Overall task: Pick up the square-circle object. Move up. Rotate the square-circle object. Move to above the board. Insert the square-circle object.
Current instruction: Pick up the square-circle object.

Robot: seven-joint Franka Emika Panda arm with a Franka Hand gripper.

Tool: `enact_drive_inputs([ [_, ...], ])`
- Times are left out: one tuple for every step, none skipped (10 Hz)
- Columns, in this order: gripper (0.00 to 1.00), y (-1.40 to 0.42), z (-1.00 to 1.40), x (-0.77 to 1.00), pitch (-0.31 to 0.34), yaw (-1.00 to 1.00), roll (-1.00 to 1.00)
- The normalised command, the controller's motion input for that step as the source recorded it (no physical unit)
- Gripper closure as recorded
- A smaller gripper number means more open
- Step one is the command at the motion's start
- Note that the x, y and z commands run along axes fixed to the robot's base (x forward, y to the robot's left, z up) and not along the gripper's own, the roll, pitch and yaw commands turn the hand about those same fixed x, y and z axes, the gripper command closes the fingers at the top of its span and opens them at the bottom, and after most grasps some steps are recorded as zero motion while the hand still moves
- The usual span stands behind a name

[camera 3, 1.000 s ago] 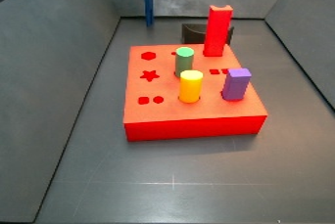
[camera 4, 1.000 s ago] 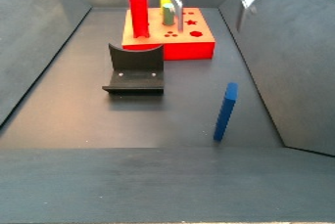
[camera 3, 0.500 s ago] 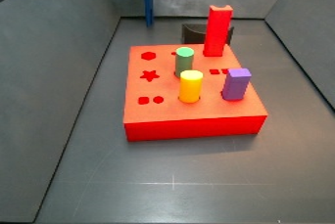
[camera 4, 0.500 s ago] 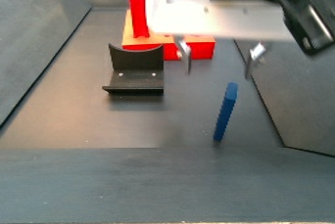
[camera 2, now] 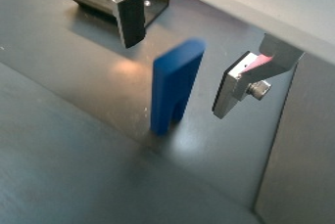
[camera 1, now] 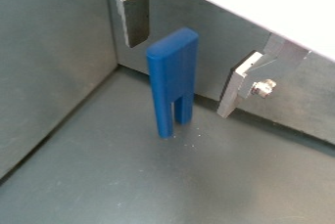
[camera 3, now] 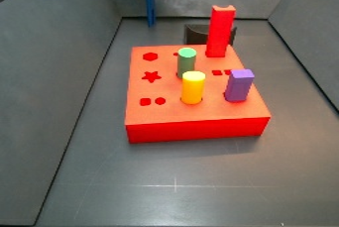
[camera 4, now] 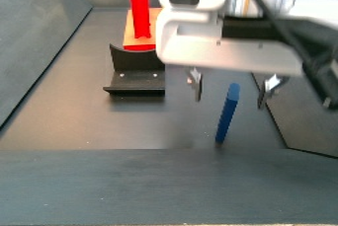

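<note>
At the far end of the desk (camera 3: 79, 162), near the back wall, the square-circle object (camera 3: 150, 10) stands upright on its two prongs, one slim blue bar, well apart from the board (camera 3: 185, 112). In a side view the claw (camera 4: 234, 84) hangs directly over it, white wrist housing above, fingers pointing straight down, one finger (camera 4: 196, 82) to each side of the bar (camera 4: 228, 112). Jaws spread wide; gaps show on both sides, nothing gripped.

Both wrist views agree: the square-circle object (camera 1: 171, 81) stands between the two silver plates, touching neither. One finger (camera 1: 135, 18) sits beside its upper end, the other across the gap. The claw (camera 2: 183, 57) straddles the piece (camera 2: 175, 87), fingertips level with its upper half. Prong slot visible at the base in a wrist view.

Left to right on the board, side view: four kinds of cut holes along the near-left side — one hexagon, one star, one small square hole, one small round hole. Then one green cylinder (camera 3: 187, 60), one yellow cylinder (camera 3: 193, 86), one purple peg (camera 3: 239, 84). Behind stands one tall red block (camera 3: 221, 31). One dark fixture (camera 4: 136, 69) on the desk floor, between the board and the blue piece.
</note>
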Motion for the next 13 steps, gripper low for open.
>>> enact_drive_inputs([
  [0.0,0.27,-0.31,-0.03,-0.271,-0.21,-0.31],
  [0.0,0.09,-0.27,-0.07,-0.244,-0.13,-0.2],
  [0.0,-0.02,-0.15,0.0,-0.103,0.0,0.0],
  [0.0,-0.19,0.0,-0.01,-0.014,0.0,0.1],
  [0.0,-0.11,0.0,-0.11,-0.066,0.0,0.06],
  [0.0,-0.27,0.0,-0.02,-0.013,0.0,0.2],
  [0.0,-0.08,0.0,0.0,-0.001,0.0,0.04],
  [0.0,0.0,0.0,0.0,0.024,0.0,0.0],
  [0.0,0.0,0.0,0.0,0.0,0.0,0.0],
  [1.0,0.0,0.0,0.0,0.0,0.0,0.0],
  [1.0,0.0,0.0,0.0,0.0,0.0,0.0],
  [1.0,0.0,0.0,0.0,0.0,0.0,0.0],
  [1.0,0.0,0.0,0.0,0.0,0.0,0.0],
])
